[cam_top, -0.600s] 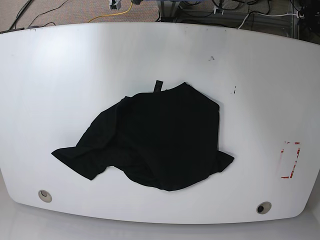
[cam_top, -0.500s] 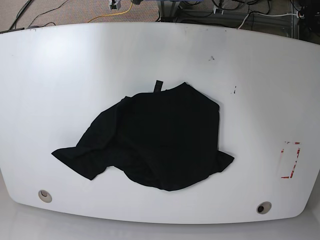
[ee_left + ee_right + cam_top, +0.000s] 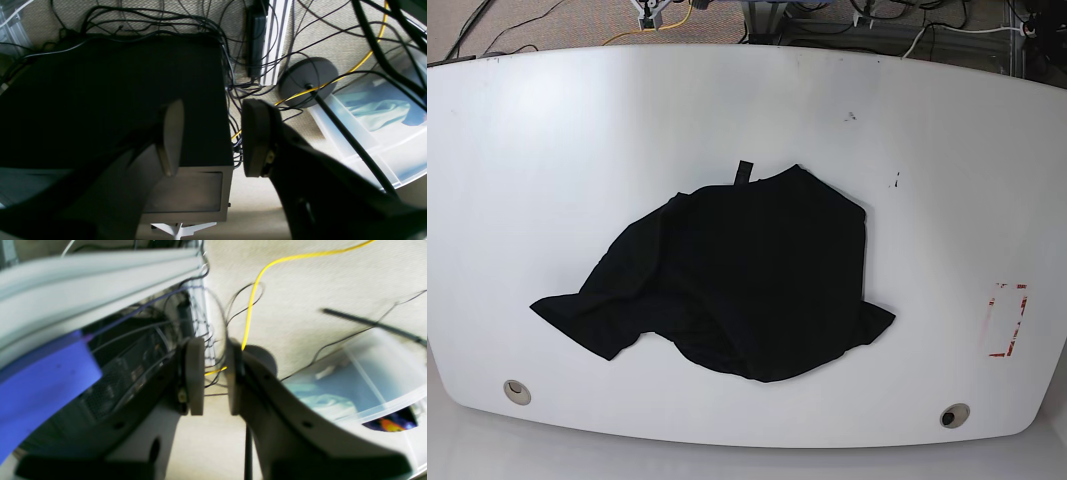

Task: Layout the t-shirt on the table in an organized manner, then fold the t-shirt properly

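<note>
Your t-shirt (image 3: 732, 280) lies crumpled near the middle of the table (image 3: 547, 150), well away from both tools: neither wrist view shows any cloth or tabletop, only carpet, cables, bins and other equipment.

The left gripper (image 3: 208, 136) is released, its flat pads standing wide apart with nothing between them. The right gripper (image 3: 213, 375) is also empty, with a narrower gap between its pads; you can see a yellow cable (image 3: 253, 296) on the floor through that gap.

Expect the shirt to handle as light, limp fabric. It should drape, sag and drag when lifted, and it will not hold a shape. The matte black cloth on a glossy white top will probably slide easily, so pulling one point may shift the whole garment.

It is bunched with soft folds along the near-left side, one sleeve lobe spilling outward there and a smaller corner at the near-right. A small neck tag (image 3: 744, 172) pokes out at the far edge. You would do best to pinch outer edges such as those two lobes, one per tool, and spread them apart.
</note>
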